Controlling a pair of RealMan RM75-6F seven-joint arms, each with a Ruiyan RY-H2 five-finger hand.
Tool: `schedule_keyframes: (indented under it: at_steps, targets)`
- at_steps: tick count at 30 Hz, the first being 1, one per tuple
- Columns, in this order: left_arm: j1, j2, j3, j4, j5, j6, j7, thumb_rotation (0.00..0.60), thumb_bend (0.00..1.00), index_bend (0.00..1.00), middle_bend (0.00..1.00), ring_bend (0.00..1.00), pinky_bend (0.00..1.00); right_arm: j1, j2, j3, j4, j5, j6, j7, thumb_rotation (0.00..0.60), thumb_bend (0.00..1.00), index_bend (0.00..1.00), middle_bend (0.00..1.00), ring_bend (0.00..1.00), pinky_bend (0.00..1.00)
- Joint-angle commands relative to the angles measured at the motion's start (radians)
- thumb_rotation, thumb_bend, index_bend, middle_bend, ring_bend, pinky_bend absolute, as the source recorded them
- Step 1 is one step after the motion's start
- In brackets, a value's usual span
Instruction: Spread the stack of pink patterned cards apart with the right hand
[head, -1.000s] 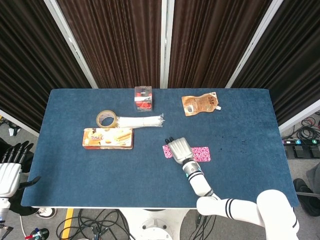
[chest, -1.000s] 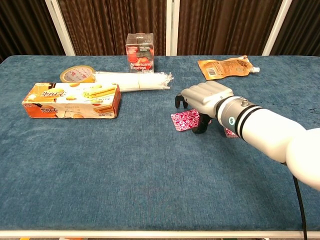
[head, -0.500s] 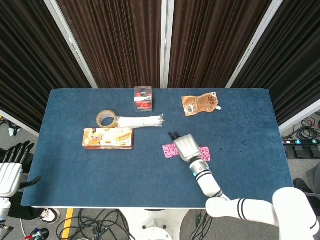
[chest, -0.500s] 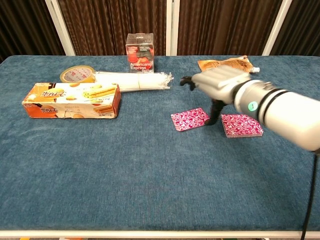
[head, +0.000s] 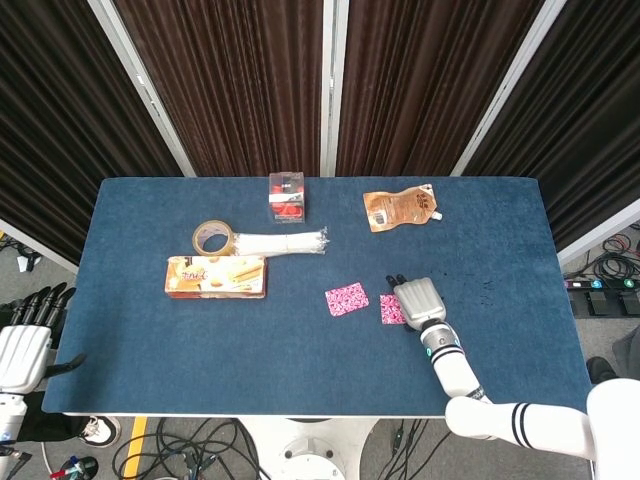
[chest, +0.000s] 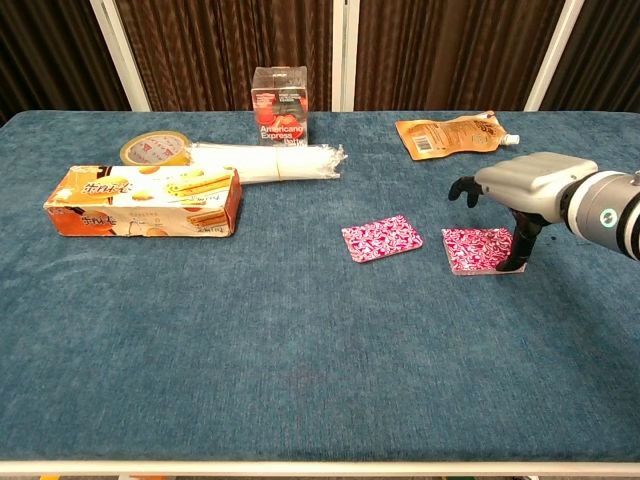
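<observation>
**Q: Item one — the pink patterned cards. Where do you find them?**

A: Two lots. One card (chest: 382, 239) lies alone and flat on the tabletop (chest: 300, 340), to the left of the remaining stack (chest: 480, 248) as the chest view shows it, with bare cloth between them. The snack box (chest: 145, 202) sits well apart, further left again. The stack lies under your right hand (chest: 528, 190).

**Q: Condition of that hand?**

A: It hovers palm-down over the stack's right edge. The fingers (chest: 463, 188) are curled downward and apart, holding nothing; one dark digit reaches down to the stack's near corner. Your left hand (head: 22, 345) hangs off the tabletop's edge, fingers loosely spread and empty.

**Q: Handling notes?**

A: Judged from looks: thin, light, stiff and glossy. The cards should slide readily over one another, while the cloth probably grips the bottom one. There is little edge to pinch, so do not try to lift. Press lightly on the top face near the middle and drag sideways towards the lone card. Press too hard and the whole stack may travel as one block.

**Q: Risk?**

A: A fingertip catching a corner could flip or bend a card.
</observation>
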Motion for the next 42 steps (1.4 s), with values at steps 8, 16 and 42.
schedule_keyframes:
  at_steps: [8,16,42]
  targets:
    - [0.001,0.001,0.0,0.001,-0.004,-0.001,-0.007,0.6,0.0,0.07,0.03,0.0,0.1,0.005,-0.032,-0.024,0.017,0.003,0.033,-0.015,0.6,0.08,0.19,0.23,0.72,0.88]
    - [0.003,0.001,0.001,0.007,-0.006,-0.002,-0.017,0.6,0.0,0.07,0.03,0.0,0.1,0.011,-0.052,-0.029,0.044,0.017,0.031,-0.018,0.6,0.09,0.21,0.24,0.72,0.88]
    - [0.002,-0.007,0.002,0.028,0.003,0.005,-0.028,0.6,0.0,0.07,0.03,0.0,0.1,0.001,-0.081,-0.027,0.074,-0.013,0.053,0.002,0.6,0.11,0.35,0.35,0.73,0.88]
